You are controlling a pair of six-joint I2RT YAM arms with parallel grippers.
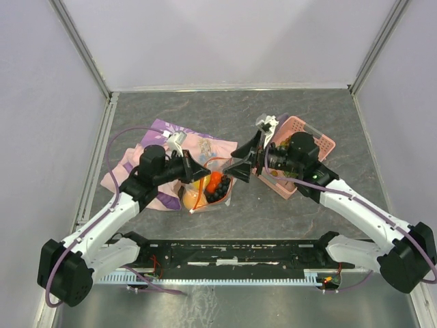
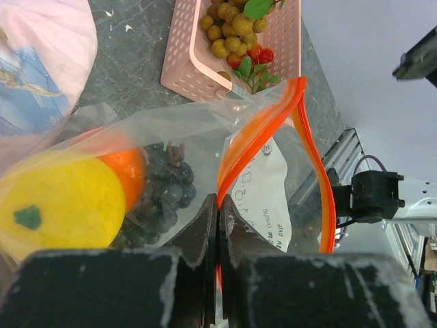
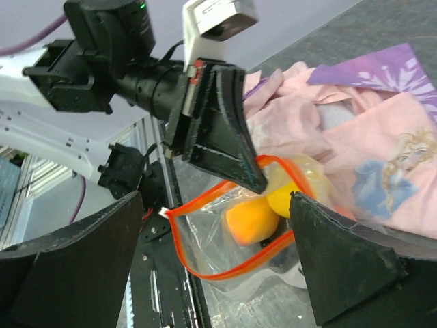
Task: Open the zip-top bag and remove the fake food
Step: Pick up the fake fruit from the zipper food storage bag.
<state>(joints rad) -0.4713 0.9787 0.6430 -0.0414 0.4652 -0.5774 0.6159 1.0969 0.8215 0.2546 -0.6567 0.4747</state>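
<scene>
Left end effector (image 2: 218,205) pinching zip-top bag (image 2: 198,130) (mouth open), fake food (image 2: 68,205) inside, right end effector (image 3: 215,198) wide open

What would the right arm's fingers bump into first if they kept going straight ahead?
Probably the zip-top bag, whose open mouth sits between the open fingers of the right gripper, an orange fruit just inside. The left gripper pinching the rim is close too; depth is unclear.
</scene>
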